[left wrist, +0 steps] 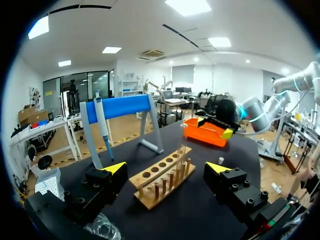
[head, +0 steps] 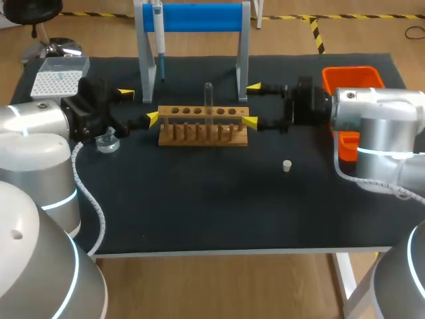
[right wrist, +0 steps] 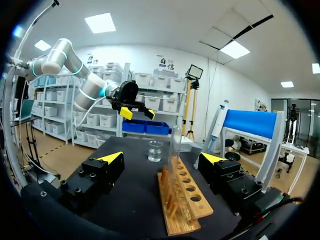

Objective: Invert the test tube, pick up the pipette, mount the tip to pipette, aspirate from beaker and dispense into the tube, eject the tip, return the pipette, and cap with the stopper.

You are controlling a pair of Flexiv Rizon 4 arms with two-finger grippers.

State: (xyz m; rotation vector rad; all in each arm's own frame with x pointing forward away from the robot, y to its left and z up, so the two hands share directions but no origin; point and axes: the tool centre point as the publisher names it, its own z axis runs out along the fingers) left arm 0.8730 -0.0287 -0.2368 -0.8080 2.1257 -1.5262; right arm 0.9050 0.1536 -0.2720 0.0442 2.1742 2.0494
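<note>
Closest to the head camera are the grey links of the left arm (head: 33,173) and the right arm (head: 388,136), at 7 and 4 o'clock of the black table (head: 199,212). Taking the wooden rack (head: 203,126) as the centre of the dial, with 12 pointing away from the robot, the test tube (head: 208,100) stands upside down in a middle hole. The left gripper (head: 139,106) is at 9 o'clock and the right gripper (head: 251,104) at 3 o'clock. Each has its fingers apart and holds nothing, with one tip just beside an end of the rack. The stopper (head: 287,165) lies alone at 4 o'clock. The beaker (head: 106,141) is at 8 o'clock, the tip box (head: 58,76) at 10 and the orange bin (head: 352,76) at 2. The pipette (head: 159,40) hangs on the blue stand (head: 199,16) near 12.

From the left wrist, the left gripper (left wrist: 166,167) shows both yellow tips wide apart. The rack (left wrist: 159,186) lies at its 12 o'clock, with the test tube (left wrist: 182,156) upside down in it. The beaker (left wrist: 102,230) is under the 9 o'clock finger, and the stopper (left wrist: 221,160) is just past the other finger. The pipette (left wrist: 102,125) is at 11 o'clock; the orange bin (left wrist: 205,132) and the right gripper (left wrist: 214,126) are at 1.

From the right wrist, the right gripper (right wrist: 161,158) is also spread and grips nothing. The rack (right wrist: 185,200) and the test tube (right wrist: 175,145) are ahead of it, near the 3 o'clock finger. The beaker (right wrist: 155,151) is farther away at 12, with the left gripper (right wrist: 137,114) beyond it, tips apart. The pipette (right wrist: 216,122) is at 1 o'clock.
</note>
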